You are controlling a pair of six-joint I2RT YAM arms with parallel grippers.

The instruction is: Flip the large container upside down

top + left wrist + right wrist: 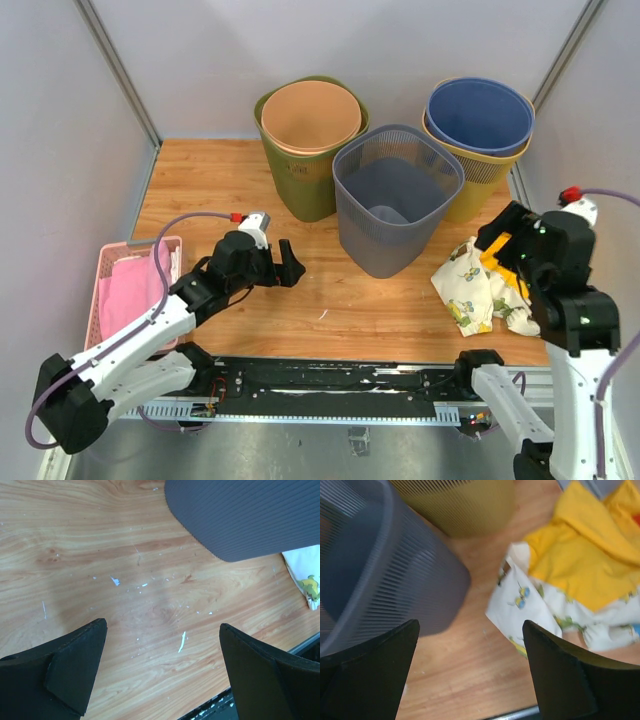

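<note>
The large grey ribbed container [385, 245] stands upright with its mouth up in the middle of the wooden table. My left gripper [287, 266] is open and empty, low over the table to the container's left front. In the left wrist view the left gripper [162, 625] frames bare wood, with the container's wall [240, 515] at the top right. My right gripper [500, 245] is open and empty to the container's right, above the cloths. In the right wrist view the right gripper [470, 622] has the container [375, 570] at its left.
A green bin [300, 185] holding a peach bin [310, 118] stands back left. A yellow bin [480, 185] holding a blue bin [478, 115] stands back right. A printed white cloth [470, 285] and a yellow cloth [580, 555] lie front right. A pink basket [108, 262] sits at the left edge.
</note>
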